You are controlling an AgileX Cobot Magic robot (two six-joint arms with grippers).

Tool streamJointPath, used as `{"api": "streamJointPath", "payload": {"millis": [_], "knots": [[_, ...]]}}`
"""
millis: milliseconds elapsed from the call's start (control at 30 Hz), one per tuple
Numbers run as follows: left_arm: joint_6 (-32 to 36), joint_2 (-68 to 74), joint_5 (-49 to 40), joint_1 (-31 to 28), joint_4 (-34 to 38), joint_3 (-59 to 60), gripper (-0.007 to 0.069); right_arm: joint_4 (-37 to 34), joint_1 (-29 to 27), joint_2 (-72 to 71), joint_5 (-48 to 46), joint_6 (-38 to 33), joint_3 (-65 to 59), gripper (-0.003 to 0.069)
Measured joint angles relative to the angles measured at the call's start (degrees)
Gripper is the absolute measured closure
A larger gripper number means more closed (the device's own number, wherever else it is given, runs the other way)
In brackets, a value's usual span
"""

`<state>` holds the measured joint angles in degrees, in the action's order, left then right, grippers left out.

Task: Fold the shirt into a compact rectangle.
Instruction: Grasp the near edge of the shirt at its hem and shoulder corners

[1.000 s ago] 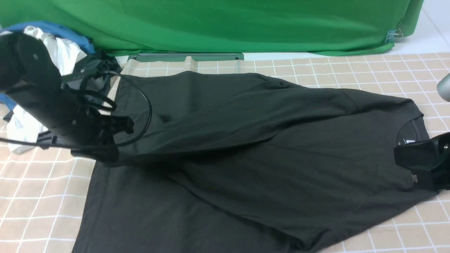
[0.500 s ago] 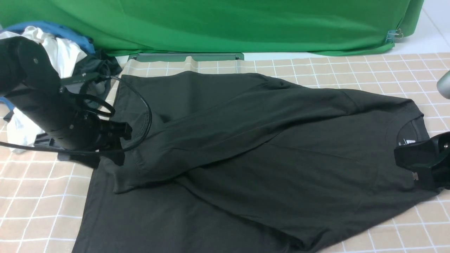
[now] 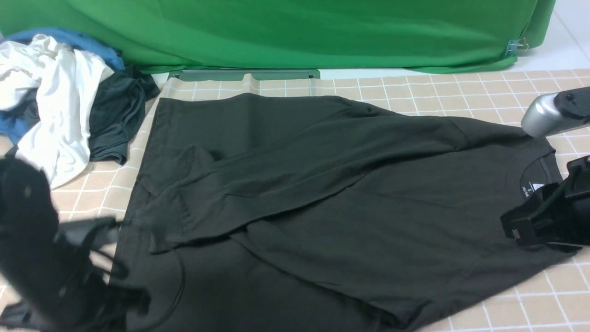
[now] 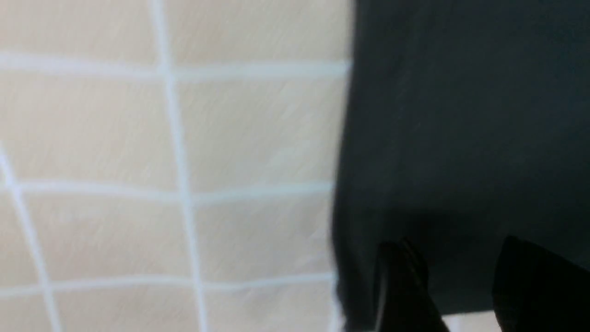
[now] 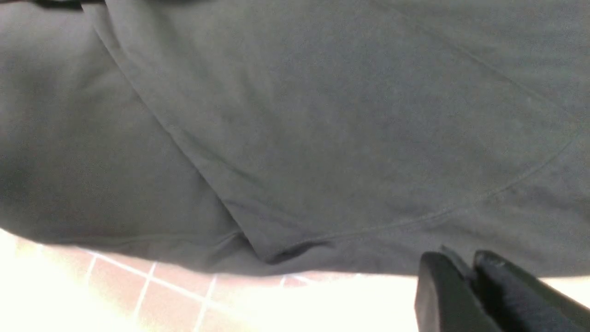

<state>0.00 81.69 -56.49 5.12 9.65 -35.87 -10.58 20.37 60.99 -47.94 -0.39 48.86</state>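
Starting nearest me: my left gripper (image 4: 456,243) hangs over the near left corner of the shirt (image 3: 322,198), just inside its hem edge. The jaws stand apart with nothing between them.

The shirt lies flat on the checked cloth (image 3: 461,87). Its long axis runs across me, hem to my left and collar (image 3: 534,173) to my right.

My right gripper (image 5: 463,258) sits at the collar end, over the near shoulder edge. Its jaws are pressed narrow. I cannot tell whether a thin fold is pinched.

Further back, one sleeve (image 3: 276,170) is laid slantwise across the body, cuff toward the hem. Beyond it to the left is a heap of clothes (image 3: 60,101), then the green backdrop (image 3: 295,32).

Change noted: a second ago my left arm was farther back, closed at that cuff. The sleeve is now released and lying flat, and the arm has come to the near corner.

Judgement: the near long edge is next. Each gripper is nearer its own end.
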Motion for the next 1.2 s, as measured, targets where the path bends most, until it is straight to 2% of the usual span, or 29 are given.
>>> {"api": "streamJointPath", "payload": {"millis": [100,300,400,567,800,1133,1167,1200], "knots": [[-1.0,-3.1,0.8,0.0,-2.0,3.3,0.0338,0.0,0.0,0.0,0.5,0.0,0.0,0.0536],[-4.6,-6.2,2.5,0.0,-4.7,5.5,0.0226,0.0,0.0,0.0,2.1,-0.2,0.0,0.0536],[-5.1,-6.2,4.1,0.0,-4.7,5.5,0.0204,0.0,0.0,0.0,2.2,-0.5,0.0,0.0536],[-5.5,-6.2,7.6,0.0,-3.8,6.1,0.0218,-0.1,0.0,0.0,2.3,-1.0,0.0,0.0536],[-5.9,-3.9,7.8,0.0,-3.3,6.1,0.0316,-0.1,0.0,0.0,2.1,-1.1,0.1,0.0536],[-7.5,3.0,5.3,0.0,-3.3,4.7,0.0322,-0.2,0.0,0.0,-0.1,-1.3,0.3,0.0528],[-7.5,3.2,5.1,0.0,-3.3,4.6,0.0330,-0.2,0.0,0.0,-0.1,-1.3,0.3,0.0527],[-7.0,3.3,4.7,0.0,-3.3,4.4,0.0370,-0.2,0.0,0.0,-0.1,-1.3,0.3,0.0525]]}}
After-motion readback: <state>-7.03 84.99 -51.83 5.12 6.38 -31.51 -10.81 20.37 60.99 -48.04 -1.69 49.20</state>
